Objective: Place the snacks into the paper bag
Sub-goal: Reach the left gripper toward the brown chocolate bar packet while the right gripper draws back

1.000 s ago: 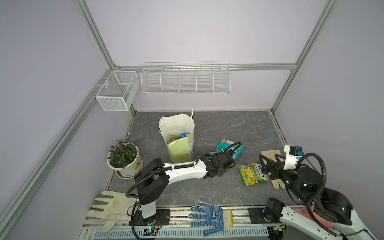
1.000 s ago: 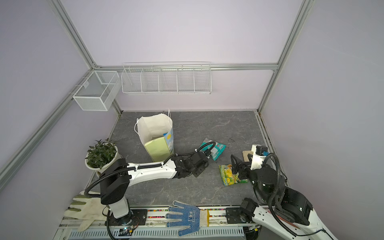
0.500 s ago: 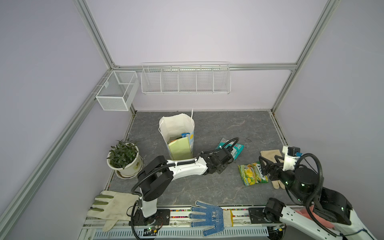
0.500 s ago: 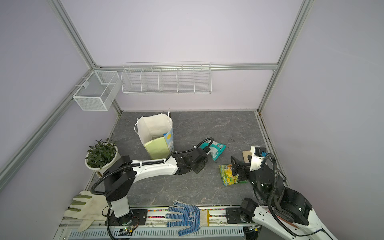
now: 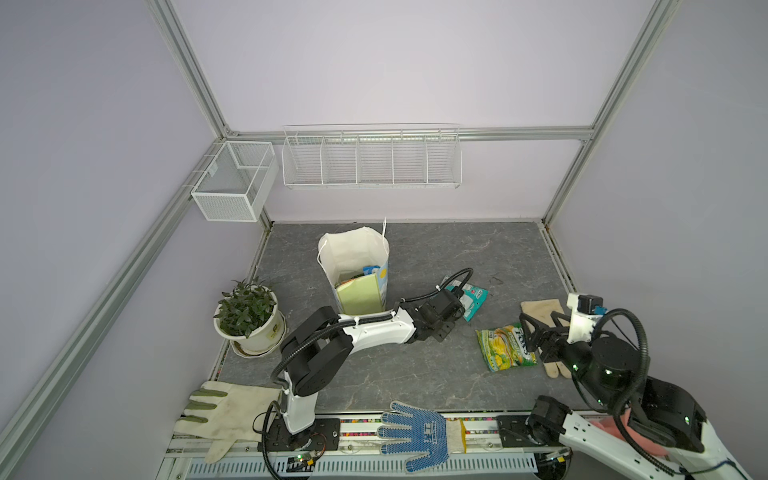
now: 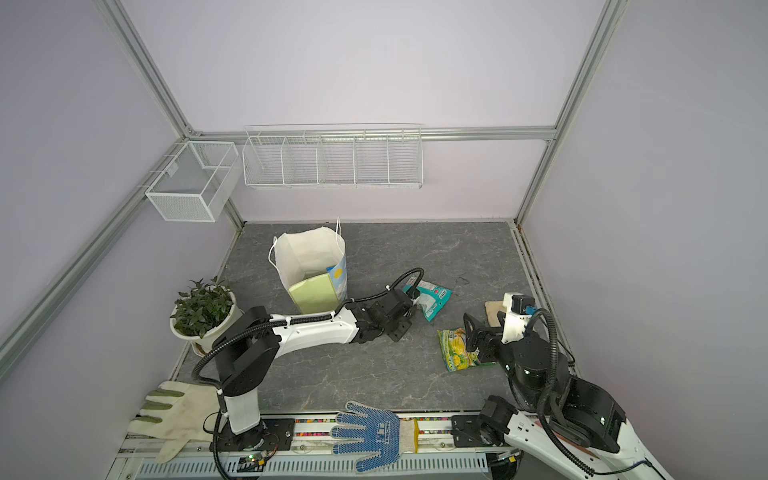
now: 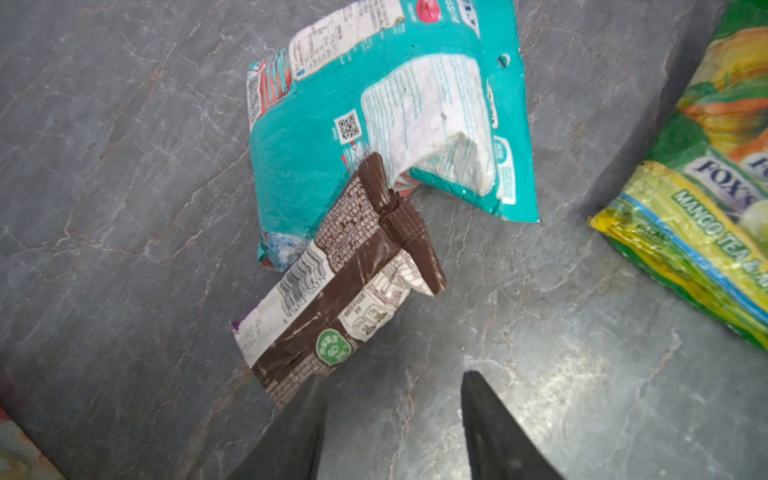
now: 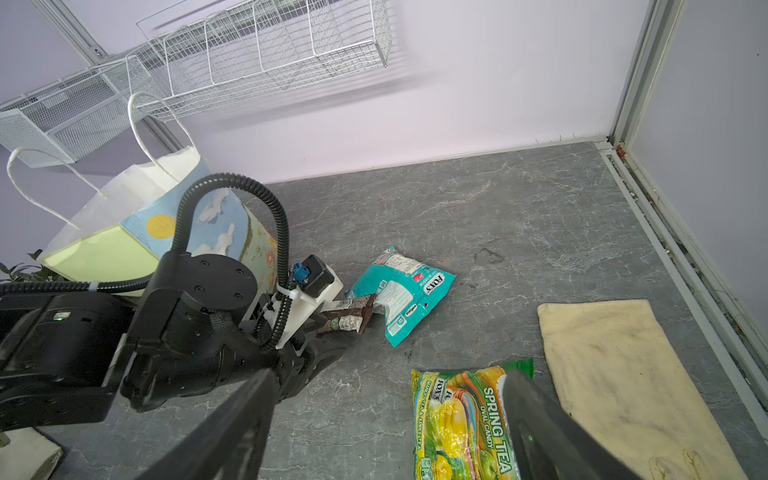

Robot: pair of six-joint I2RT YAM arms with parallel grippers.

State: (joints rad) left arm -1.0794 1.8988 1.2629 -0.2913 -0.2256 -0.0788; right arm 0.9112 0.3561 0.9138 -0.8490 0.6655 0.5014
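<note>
1. The grey worktop (image 5: 436, 249) carries the bag and the snacks. Clock directions are read in the top views, with 12 o'clock at the back wall.
2. The paper bag (image 5: 358, 296) stands upright and open at 11 o'clock of the worktop's middle. A top view looks down on the snack packets (image 5: 367, 271) inside it. The right wrist view shows only its outer faces and string handles.
3. The yellow-green packet (image 5: 505, 347) lies flat at 4 o'clock. The right jaws are spread wide over it and hold nothing. In the right wrist view one tip overlaps the packet's edge.
4. The teal packet (image 5: 473, 300) lies crumpled at 3 o'clock of the bag, just past the left arm's wrist.
5. The brown bar (image 7: 345, 291) is hidden under that wrist in both top views and shows only in the wrist views, its far end overlapping the teal packet. The left jaws are about half open, with bare worktop between them and nothing held. One tip is at the bar's near end, but I cannot tell whether it touches.
</note>
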